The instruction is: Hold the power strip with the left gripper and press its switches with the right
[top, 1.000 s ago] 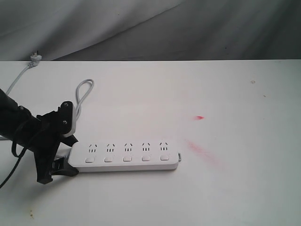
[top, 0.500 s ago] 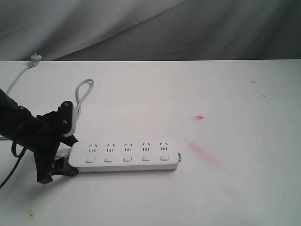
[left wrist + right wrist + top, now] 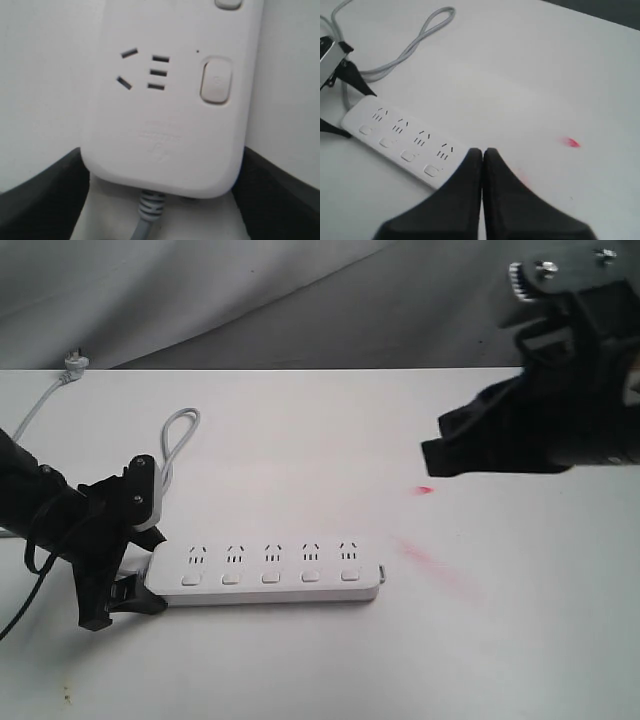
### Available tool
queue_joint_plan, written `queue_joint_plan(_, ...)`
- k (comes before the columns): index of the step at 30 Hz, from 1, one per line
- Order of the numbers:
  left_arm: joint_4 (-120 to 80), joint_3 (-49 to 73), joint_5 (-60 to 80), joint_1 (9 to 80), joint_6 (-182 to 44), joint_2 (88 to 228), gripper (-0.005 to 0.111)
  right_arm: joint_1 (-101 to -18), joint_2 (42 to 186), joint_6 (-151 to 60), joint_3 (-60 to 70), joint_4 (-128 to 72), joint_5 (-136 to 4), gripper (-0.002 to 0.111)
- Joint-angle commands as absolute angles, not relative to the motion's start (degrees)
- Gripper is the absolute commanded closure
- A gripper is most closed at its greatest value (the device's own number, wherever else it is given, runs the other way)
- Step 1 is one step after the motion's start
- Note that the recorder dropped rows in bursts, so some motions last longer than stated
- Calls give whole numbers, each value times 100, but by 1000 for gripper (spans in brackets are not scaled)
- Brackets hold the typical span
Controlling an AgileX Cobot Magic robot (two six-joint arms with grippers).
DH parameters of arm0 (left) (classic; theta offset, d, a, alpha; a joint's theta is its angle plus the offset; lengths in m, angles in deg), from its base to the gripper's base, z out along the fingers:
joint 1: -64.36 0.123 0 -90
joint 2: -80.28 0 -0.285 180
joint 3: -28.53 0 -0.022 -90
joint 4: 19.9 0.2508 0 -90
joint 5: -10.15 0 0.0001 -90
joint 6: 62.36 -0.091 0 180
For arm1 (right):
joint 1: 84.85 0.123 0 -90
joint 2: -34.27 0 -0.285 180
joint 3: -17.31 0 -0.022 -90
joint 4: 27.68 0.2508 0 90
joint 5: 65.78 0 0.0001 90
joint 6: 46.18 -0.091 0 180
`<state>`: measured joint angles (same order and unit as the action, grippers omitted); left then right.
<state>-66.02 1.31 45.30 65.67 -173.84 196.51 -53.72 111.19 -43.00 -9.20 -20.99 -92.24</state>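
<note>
Exterior: right arm newly in at upper right, absent half a second ago; pressing likely about to begin. Right fingers [image 3: 445, 453] raised off counter [image 3: 300, 430], power strip [image 3: 265, 575] well apart, below them. Left fingers [image 3: 143, 502] clamp strip's cord end.
Left wrist: strip end wedged between fingers, nearest of switches [image 3: 216, 80] just ahead.
Right wrist: fingers clenched together, empty, angled down toward strip.

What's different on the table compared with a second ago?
The right tool has come into the exterior view from the upper right and now hangs, shut and empty, over the table to the right of the power strip. Nothing was newly gripped or released. The left tool stays clamped on the strip's cord end; strip and cord lie where they were.
</note>
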Motion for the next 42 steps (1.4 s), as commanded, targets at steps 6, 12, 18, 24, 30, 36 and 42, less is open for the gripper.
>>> queue_joint_plan(6,-6692,160,4466,6580,-17382,19646,59,-5270,13205,-1869,1343,-881,-10680,108)
queue_joint_plan(12,-6692,160,4466,6580,-17382,19646,59,-5270,14159,-660,2218,51,-11020,108)
queue_joint_plan(18,-6692,160,4466,6580,-17382,19646,59,-5075,14845,134,2482,438,-11073,108)
queue_joint_plan(24,-6692,160,4466,6580,-17382,19646,59,-4657,15421,570,2678,535,-11124,108)
queue_joint_plan(30,-6692,160,4466,6580,-17382,19646,59,-4542,15863,971,2750,709,-11119,108)
queue_joint_plan(36,-6692,160,4466,6580,-17382,19646,59,-4542,16092,1207,2750,1246,-10768,108)
queue_joint_plan(42,-6692,160,4466,6580,-17382,19646,59,-4542,16132,1210,2750,1428,-10154,108)
